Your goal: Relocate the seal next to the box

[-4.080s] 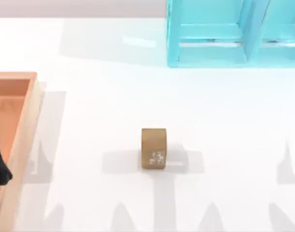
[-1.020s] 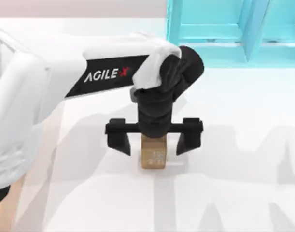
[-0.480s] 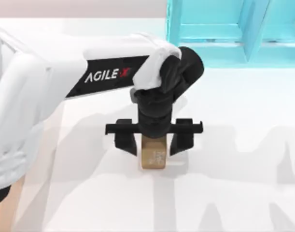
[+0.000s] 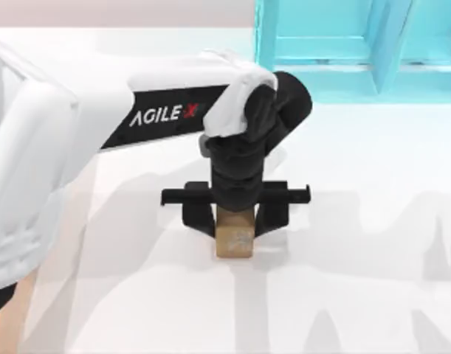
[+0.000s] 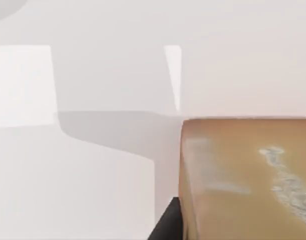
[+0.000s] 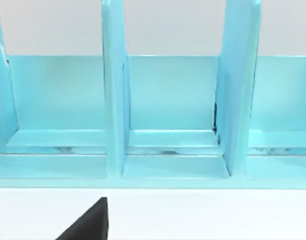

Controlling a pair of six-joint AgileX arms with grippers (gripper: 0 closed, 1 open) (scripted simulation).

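The seal (image 4: 235, 242), a small tan wooden block with a white pattern on its front face, stands on the white table near the middle. My left gripper (image 4: 235, 223) comes down on it from above. Its two black fingers (image 4: 198, 215) press against the block's left and right sides, so it is shut on the seal. In the left wrist view the seal (image 5: 245, 180) is very close. Of the box, a sliver of tan rim (image 4: 11, 324) shows at the left edge, the rest hidden under my left arm. My right gripper (image 6: 87, 225) faces the blue shelf.
A light blue shelf structure (image 4: 358, 51) with upright dividers stands at the table's back right, also seen close up as the blue shelf (image 6: 168, 100). White table (image 4: 373, 258) stretches right of the seal and in front of it.
My left arm came in over the seal, which stood alone before. Over the last second its fingers have drawn together from wide apart to touching the block's sides. The seal has not moved.
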